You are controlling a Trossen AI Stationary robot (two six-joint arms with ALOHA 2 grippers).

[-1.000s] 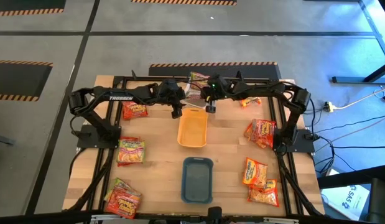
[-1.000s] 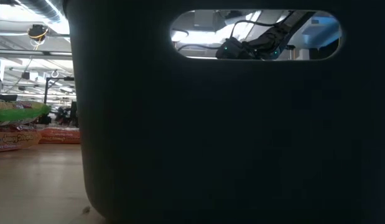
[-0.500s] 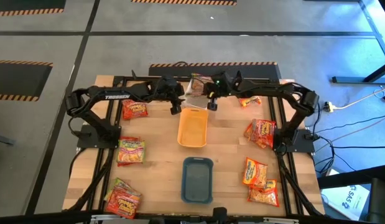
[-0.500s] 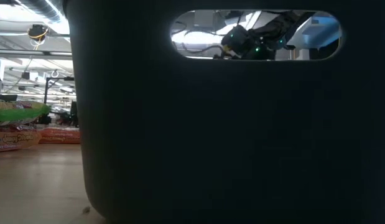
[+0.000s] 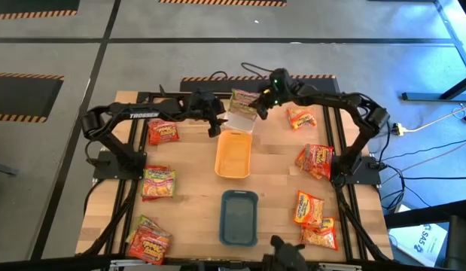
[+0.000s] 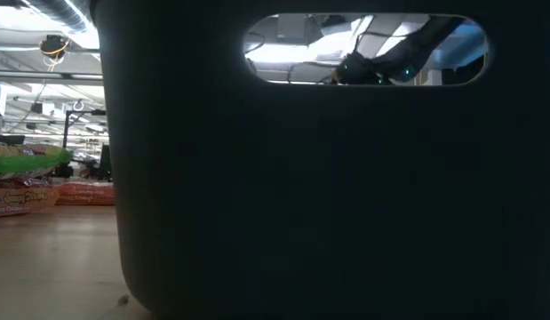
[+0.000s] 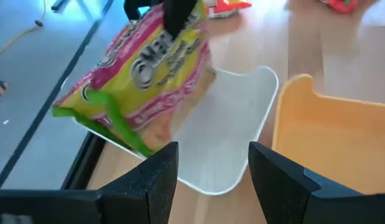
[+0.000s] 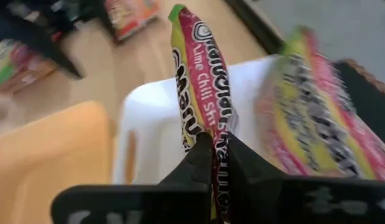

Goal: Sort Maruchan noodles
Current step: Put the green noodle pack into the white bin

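Your right gripper (image 8: 214,149) has just pinched shut on a green-pink plastic noodle packet (image 8: 201,87) and pulled back over the white plastic tray (image 5: 241,120), so one more packet is not yet sorted. The packet hangs on edge, long side pointing away. Your left gripper (image 7: 208,174) waits apart, empty.

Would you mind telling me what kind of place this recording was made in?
Probably a robotics lab or workshop floor. A wooden table carries two mounted arms, hazard-striped tape marks the grey concrete floor, and the low view shows exposed ceiling ducting and racks behind.
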